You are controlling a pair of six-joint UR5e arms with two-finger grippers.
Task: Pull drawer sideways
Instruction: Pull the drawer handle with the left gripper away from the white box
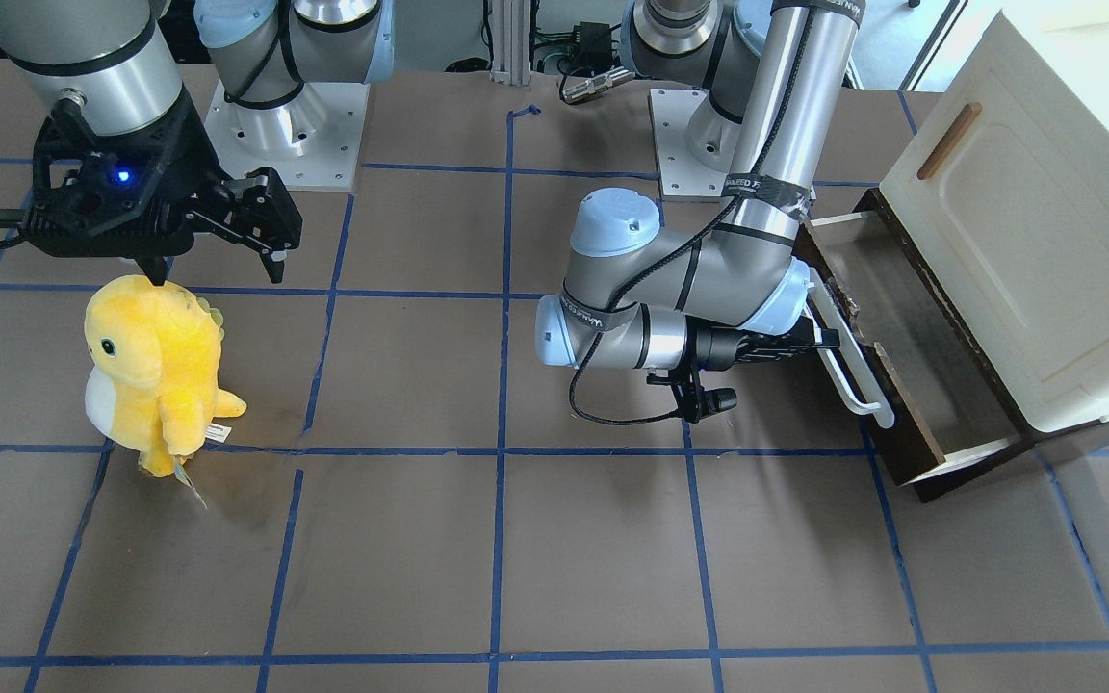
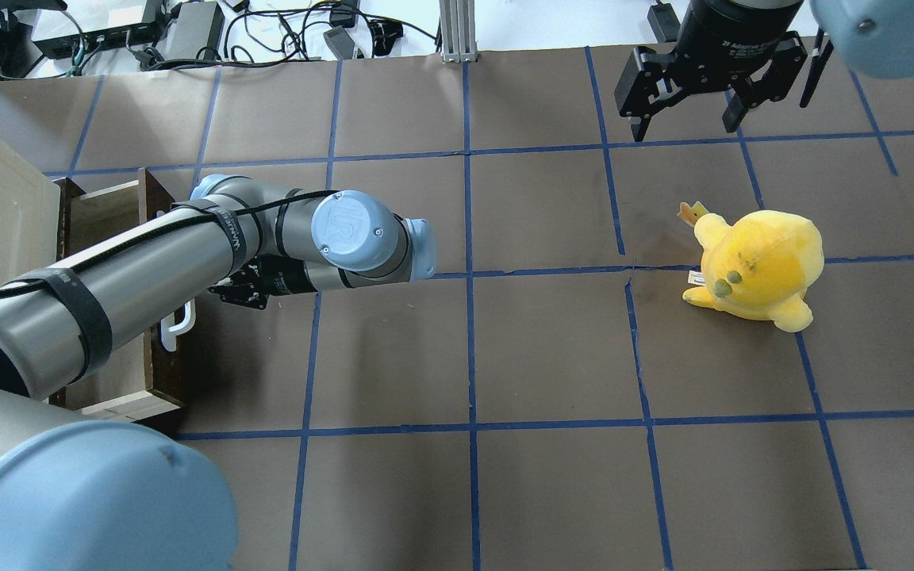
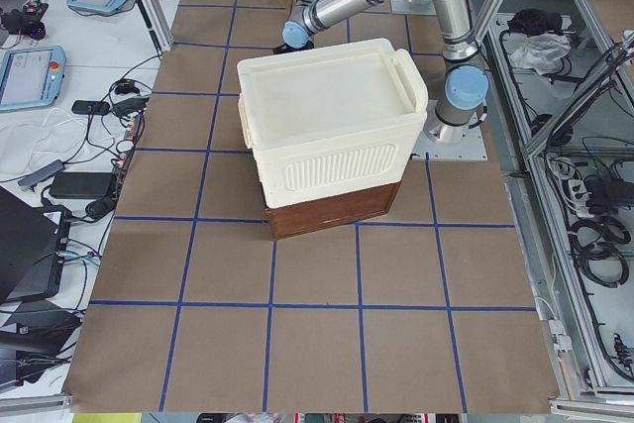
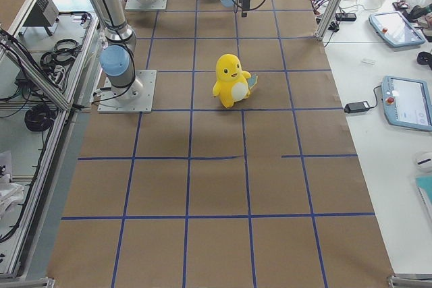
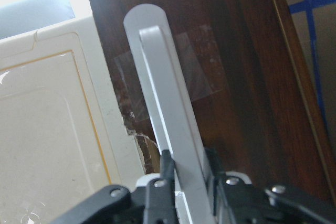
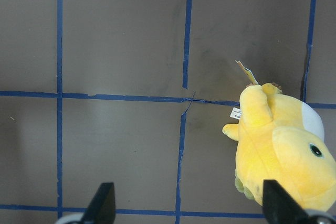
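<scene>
The dark brown drawer (image 1: 911,332) stands partly pulled out from under the cream cabinet (image 1: 1026,241), and its pale interior shows. Its long white bar handle (image 1: 853,380) runs along the front. My left gripper (image 1: 819,339) reaches in level and is shut on that handle. In the left wrist view the handle (image 5: 168,114) passes between the fingers (image 5: 157,187), against the brown drawer front (image 5: 236,77). My right gripper (image 1: 216,274) is open and empty, hanging above the table far from the drawer; it also shows in the overhead view (image 2: 683,128).
A yellow plush toy (image 1: 155,366) stands on the brown table just below my right gripper; it also shows in the right wrist view (image 6: 283,150). The cabinet panel has a small brown wooden handle (image 1: 949,141). Blue tape lines grid the table.
</scene>
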